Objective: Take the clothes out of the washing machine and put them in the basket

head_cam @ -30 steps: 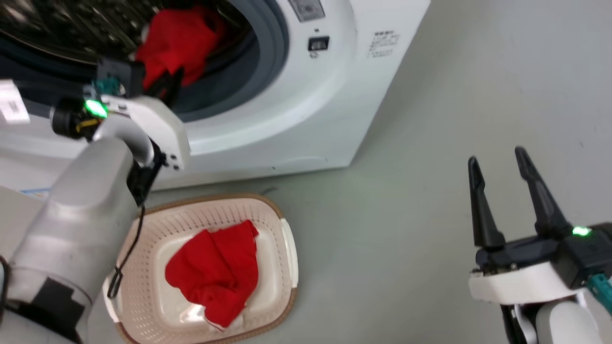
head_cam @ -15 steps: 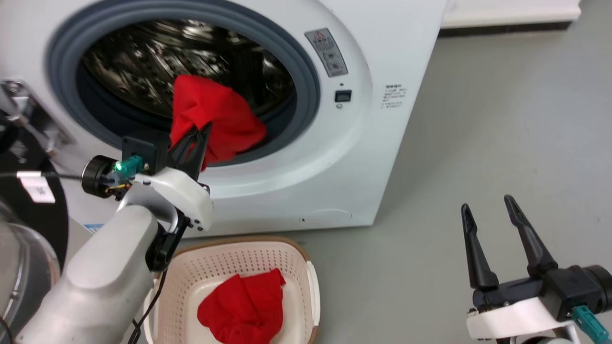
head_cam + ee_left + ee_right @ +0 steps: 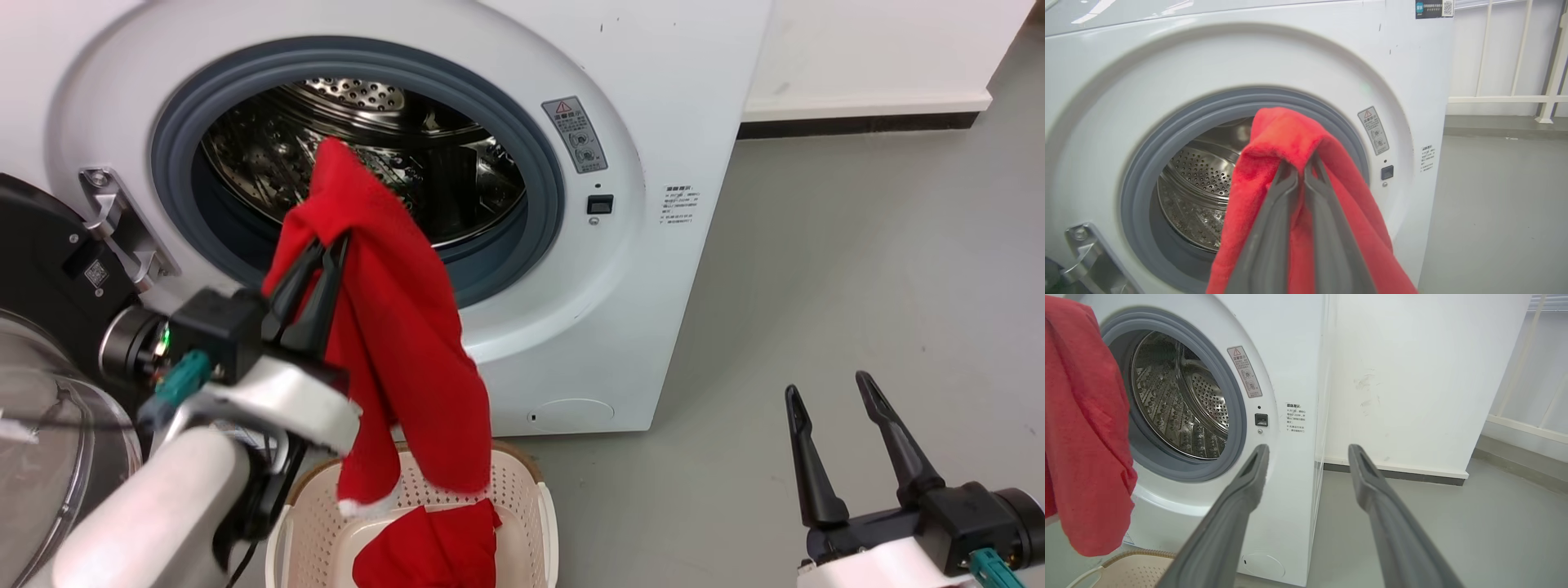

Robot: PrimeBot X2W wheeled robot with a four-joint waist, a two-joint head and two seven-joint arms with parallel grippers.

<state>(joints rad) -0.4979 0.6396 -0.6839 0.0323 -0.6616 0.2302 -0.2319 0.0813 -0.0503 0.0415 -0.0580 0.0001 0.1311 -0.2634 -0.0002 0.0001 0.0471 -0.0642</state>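
Observation:
My left gripper (image 3: 331, 243) is shut on a red garment (image 3: 392, 343), which hangs outside the washing machine (image 3: 645, 98) in front of its grey ring and above the basket (image 3: 535, 506). In the left wrist view the red garment (image 3: 1286, 134) drapes over my closed left gripper (image 3: 1302, 163) before the steel drum (image 3: 1200, 175). A second red garment (image 3: 433, 551) lies in the basket. My right gripper (image 3: 824, 392) stands open over the floor at the lower right, holding nothing; its own view shows the right gripper (image 3: 1308, 451) open beside the hanging red garment (image 3: 1081, 437).
The machine's open glass door (image 3: 49, 425) stands at the far left beside my left arm. Grey floor (image 3: 857, 245) stretches to the right of the machine. A white wall with a dark baseboard (image 3: 857, 122) lies behind. A white railing (image 3: 1515, 98) shows at the right.
The head camera has tilted up. My left gripper has pulled the red garment out of the drum; it now hangs over the basket. The right gripper stays open.

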